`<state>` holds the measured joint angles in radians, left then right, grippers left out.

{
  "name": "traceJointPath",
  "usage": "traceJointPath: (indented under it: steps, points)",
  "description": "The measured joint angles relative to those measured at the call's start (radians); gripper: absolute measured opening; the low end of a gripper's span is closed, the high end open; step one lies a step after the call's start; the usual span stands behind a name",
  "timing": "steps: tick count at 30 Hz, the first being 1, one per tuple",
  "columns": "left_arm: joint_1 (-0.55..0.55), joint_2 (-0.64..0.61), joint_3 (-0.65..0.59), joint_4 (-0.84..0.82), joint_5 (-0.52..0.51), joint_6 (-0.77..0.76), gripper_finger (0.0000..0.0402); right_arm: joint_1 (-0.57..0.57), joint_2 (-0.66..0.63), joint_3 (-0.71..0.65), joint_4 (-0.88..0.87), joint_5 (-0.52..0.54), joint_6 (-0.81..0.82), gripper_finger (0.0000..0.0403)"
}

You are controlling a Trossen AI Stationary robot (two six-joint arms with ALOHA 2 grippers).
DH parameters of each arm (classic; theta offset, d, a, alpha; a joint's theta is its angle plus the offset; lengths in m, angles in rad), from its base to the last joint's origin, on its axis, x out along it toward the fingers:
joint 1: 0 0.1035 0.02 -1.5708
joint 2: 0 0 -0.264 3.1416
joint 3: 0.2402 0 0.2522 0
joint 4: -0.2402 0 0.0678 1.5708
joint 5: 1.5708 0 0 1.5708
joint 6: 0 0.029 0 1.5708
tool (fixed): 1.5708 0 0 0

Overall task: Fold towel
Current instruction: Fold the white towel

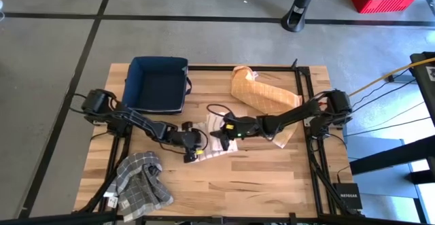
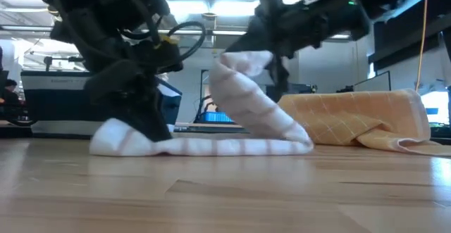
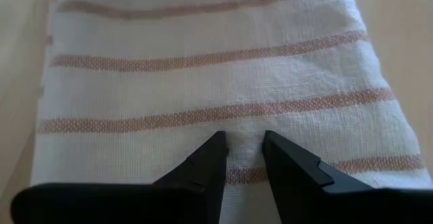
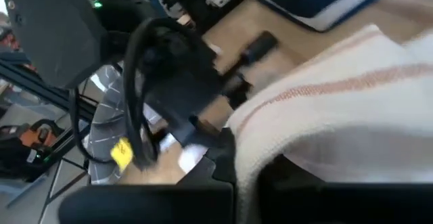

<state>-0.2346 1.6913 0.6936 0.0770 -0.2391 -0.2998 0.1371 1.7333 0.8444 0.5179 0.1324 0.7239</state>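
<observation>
A white towel with thin reddish stripes (image 2: 232, 147) lies flat on the wooden table's middle (image 1: 216, 123). One end of it is raised and curls back over the flat part (image 2: 243, 60). My left gripper (image 3: 241, 146) is down on the towel's left end (image 2: 144, 124), its fingertips a little apart on the cloth. My right gripper (image 1: 221, 133) reaches in from the table's right and is shut on the raised end. In the right wrist view the cloth comes up between its fingers and drapes to the right. My left gripper comes at the flat part of the towel slanting down from the table's left. Its two fingertips (image 3: 213, 149) stand a little apart on the flat cloth (image 3: 243, 126), pinching nothing. That part of the towel stays on the table. My right gripper holds the towel's raised end (image 4: 270, 136), coming in nearly level from the table's right. The cloth is pinched between its fingers. From the hold the towel slopes down in a slack curve to the part lying on the table (image 2: 282, 131).
A navy fabric bin (image 1: 158, 82) stands at the far left. An orange checked towel (image 1: 262, 92) lies bunched at the far right, just behind the white one. A grey checked towel (image 1: 141, 177) lies crumpled at the near left corner. Bare wood (image 1: 272, 177) shows at the near right.
</observation>
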Motion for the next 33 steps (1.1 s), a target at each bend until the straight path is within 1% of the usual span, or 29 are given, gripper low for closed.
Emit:
traceJointPath:
  steps: [3, 7, 9, 12, 16, 18, 21, 25, 28, 33]
  points:
    - [0.001, 0.009, 0.001, 0.023, 0.000, 0.029, 0.0095, 0.000, 0.044, 0.069, -0.042, -0.013, -0.022, 0.0011]
    - [-0.002, -0.003, 0.009, -0.007, 0.004, 0.020, 0.0095, 0.000, 0.081, 0.130, -0.116, -0.028, -0.037, 0.0012]
    - [-0.010, -0.030, 0.031, -0.066, 0.007, 0.013, 0.0095, 0.000, 0.093, 0.141, -0.131, -0.038, -0.043, 0.0012]
    - [-0.025, -0.100, 0.093, -0.203, 0.007, 0.005, 0.0095, 0.000, 0.095, 0.141, -0.134, -0.040, -0.043, 0.0012]
    - [-0.060, -0.179, 0.115, -0.400, 0.005, -0.109, 0.0095, 0.000, 0.098, 0.142, -0.138, -0.042, -0.043, 0.0012]
    - [-0.088, -0.199, 0.100, -0.448, -0.001, -0.165, 0.0095, 0.000, 0.098, 0.142, -0.132, -0.047, -0.031, 0.0012]
    - [-0.121, -0.188, 0.035, -0.435, -0.027, -0.196, 0.0095, 0.000, 0.104, 0.142, -0.120, -0.047, -0.020, 0.0012]
    - [-0.122, -0.153, -0.028, -0.318, -0.055, -0.218, 0.0095, 0.001, 0.155, 0.141, -0.039, -0.068, 0.021, 0.0012]
    - [-0.117, -0.135, -0.037, -0.293, -0.061, -0.240, 0.0095, 0.001, 0.192, 0.141, 0.009, -0.074, 0.055, 0.0012]
    - [-0.117, -0.132, -0.036, -0.293, -0.060, -0.239, 0.0095, 0.001, 0.242, 0.172, 0.015, -0.077, 0.059, 0.0012]
